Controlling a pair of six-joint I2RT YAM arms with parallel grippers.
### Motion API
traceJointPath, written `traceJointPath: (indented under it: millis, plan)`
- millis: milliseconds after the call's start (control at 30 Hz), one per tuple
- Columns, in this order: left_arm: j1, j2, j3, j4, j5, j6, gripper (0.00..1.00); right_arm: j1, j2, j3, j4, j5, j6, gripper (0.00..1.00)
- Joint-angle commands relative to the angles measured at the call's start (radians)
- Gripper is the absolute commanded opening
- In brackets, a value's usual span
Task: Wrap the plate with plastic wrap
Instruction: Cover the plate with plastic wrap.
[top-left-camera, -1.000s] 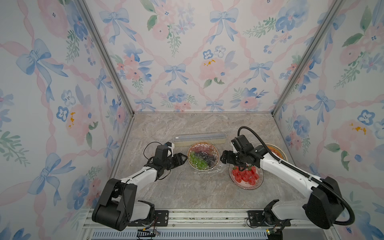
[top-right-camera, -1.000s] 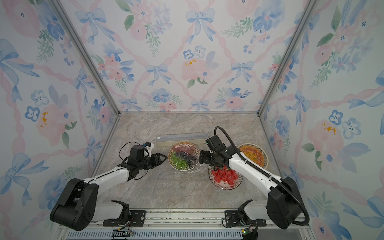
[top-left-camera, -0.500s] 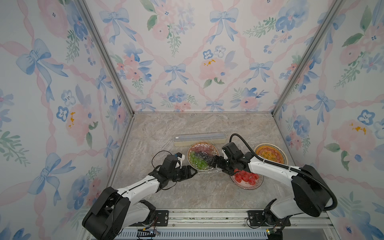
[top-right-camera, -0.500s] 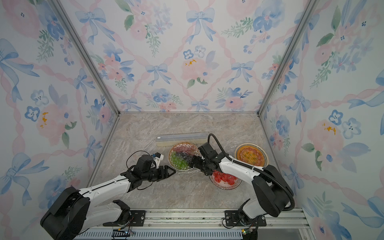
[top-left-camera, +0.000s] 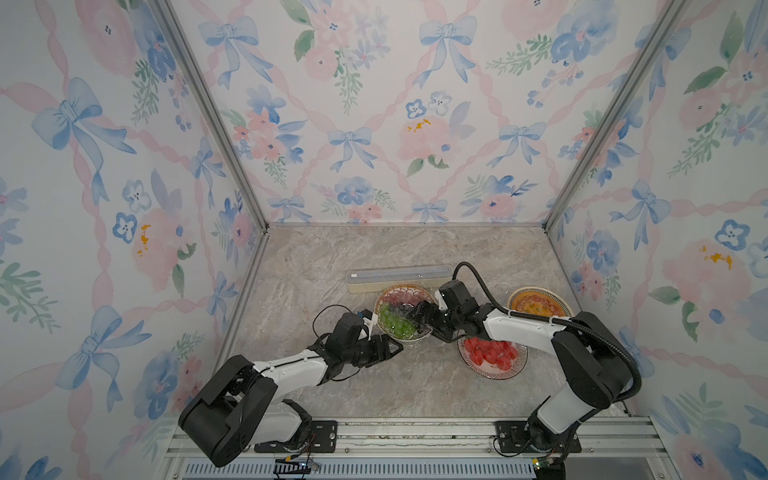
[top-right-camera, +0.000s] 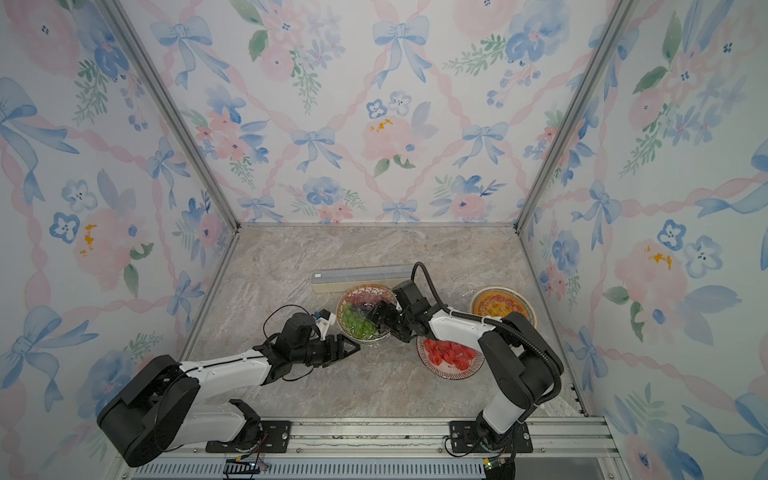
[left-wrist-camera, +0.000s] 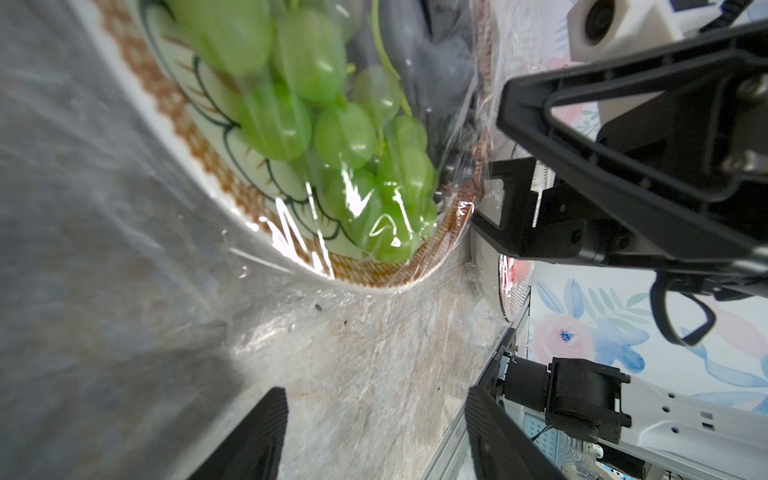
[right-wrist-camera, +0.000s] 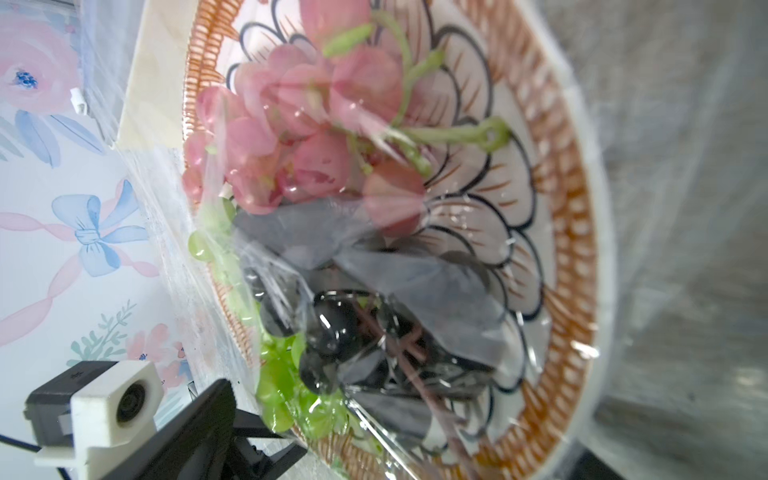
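At the plate (left-wrist-camera: 216, 174) under plastic wrap (right-wrist-camera: 436, 299), the left fingers (left-wrist-camera: 257, 436) and right fingers (left-wrist-camera: 511, 232) both stand apart.

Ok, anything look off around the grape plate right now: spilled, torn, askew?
Nothing is spilled or damaged. The grapes sit on the plate, which lies flat. Only the plastic wrap looks untidy: it is crinkled over the fruit, and its loose edge seems spread on the table rather than tucked under.

Three plates: grape plate (top-left-camera: 399, 286), red-fruit plate (top-left-camera: 494, 374), orange plate (top-left-camera: 563, 305). One cream box (top-left-camera: 399, 276). Three grape bunches on one plate — green bunch (left-wrist-camera: 291, 104), pink bunch (right-wrist-camera: 291, 108), dark bunch (right-wrist-camera: 332, 324). Two arms — left arm (top-left-camera: 291, 370), right arm (top-left-camera: 523, 328).
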Motion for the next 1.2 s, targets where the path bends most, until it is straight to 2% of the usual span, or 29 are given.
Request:
traceJointPath:
  millis: [0,233,433,833,1033,1167]
  plan:
    - [-0.005,0.038,0.007,0.071,-0.007,-0.026,0.70,-0.019,-0.060,-0.022,-0.048,0.026,-0.024,0.97]
    - [-0.005,0.119,0.043,0.136,-0.046,-0.033,0.71,-0.061,-0.134,-0.091,-0.156,0.035,-0.066,0.97]
    - [0.006,0.162,0.095,0.196,-0.078,-0.037,0.71,-0.071,-0.125,-0.042,-0.133,0.006,-0.079,0.97]
    - [0.044,0.194,0.123,0.214,-0.099,-0.011,0.72,-0.051,0.034,0.018,0.131,-0.069,0.028,0.97]
    - [0.090,0.126,0.046,0.214,-0.111,-0.005,0.73,-0.040,-0.070,-0.050,-0.049,0.050,0.008,0.97]
    - [0.130,0.104,0.012,0.213,-0.086,0.001,0.74,0.031,-0.134,-0.093,-0.117,0.103,0.074,0.97]
